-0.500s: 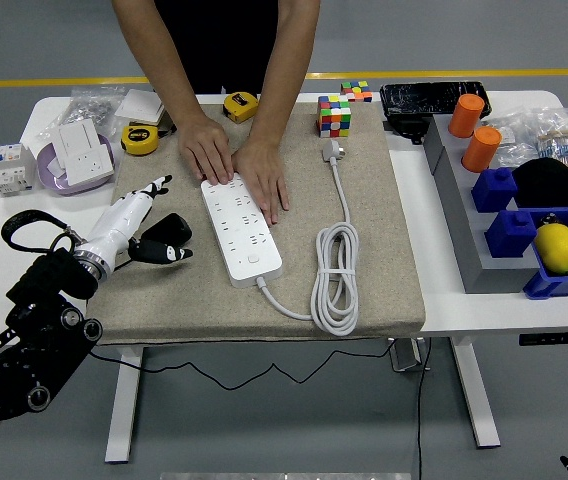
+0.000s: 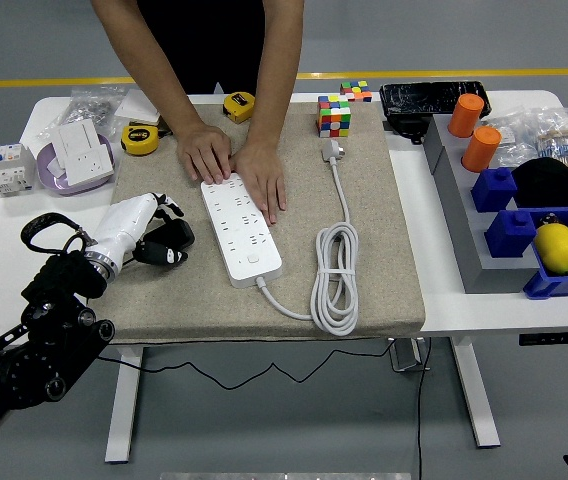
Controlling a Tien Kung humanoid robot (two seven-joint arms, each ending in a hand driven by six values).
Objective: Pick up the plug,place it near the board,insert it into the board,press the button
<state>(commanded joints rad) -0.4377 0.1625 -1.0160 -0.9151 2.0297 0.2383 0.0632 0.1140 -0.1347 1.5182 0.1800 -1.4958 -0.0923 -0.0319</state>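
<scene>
1. The white table [image 2: 434, 300] carries a beige mat [image 2: 384, 250] over its middle, reaching to the near edge.
2. A person stands at the far edge, both hands [image 2: 234, 165] pressed flat on the far end of the white power strip [image 2: 241, 226].
3. The robot's left arm [image 2: 34, 340] comes in from the lower left corner; its white left hand [image 2: 149, 232] rests on the mat's left edge, just beside the strip, fingers curled loosely around the black plug (the black fingertips point toward the strip).
4. The strip lies lengthwise on the mat's left half, tilted a little, its near end toward the near edge.
5. Its white cable [image 2: 335, 272] leaves the near end and lies coiled on the mat, right of the strip.
6. The strip's own white plug [image 2: 332, 151] lies at the mat's far edge, well apart from the robot's hand, just in front of a coloured cube [image 2: 334, 116].
7. Blue bins [image 2: 524, 240] and a yellow lemon [image 2: 557, 247] sit along the table's right edge.
</scene>
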